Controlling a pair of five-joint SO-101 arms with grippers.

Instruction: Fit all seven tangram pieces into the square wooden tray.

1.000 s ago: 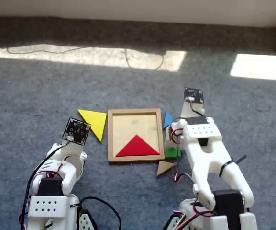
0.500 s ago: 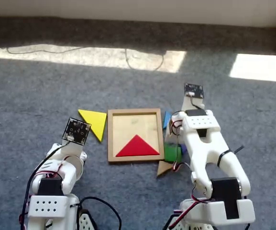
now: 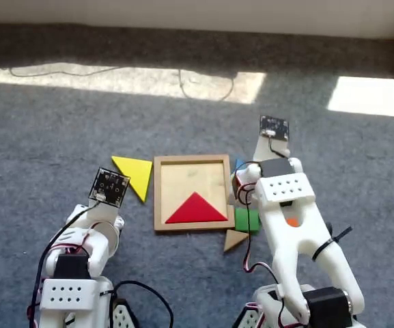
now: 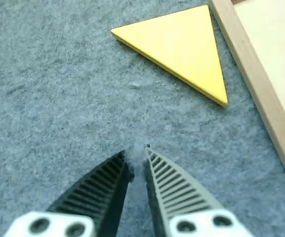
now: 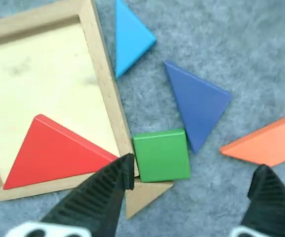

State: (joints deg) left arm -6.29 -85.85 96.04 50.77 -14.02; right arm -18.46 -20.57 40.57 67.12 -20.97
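The square wooden tray lies mid-table with a red triangle inside, along its near edge. The yellow triangle rests on the carpet left of the tray. My left gripper hovers short of it, shut and holding nothing. Right of the tray lie a light blue triangle, a dark blue triangle, a green square, an orange parallelogram and a tan triangle. My right gripper hangs open above the green square, touching nothing.
Grey carpet covers the table, with sunlit patches and a thin cable at the far side. The right arm covers most of the pieces right of the tray in the high view. Open carpet stretches beyond the tray.
The right arm has shifted slightly away from me and toward the tray, so more of the green square shows. The left arm and all pieces are unmoved.
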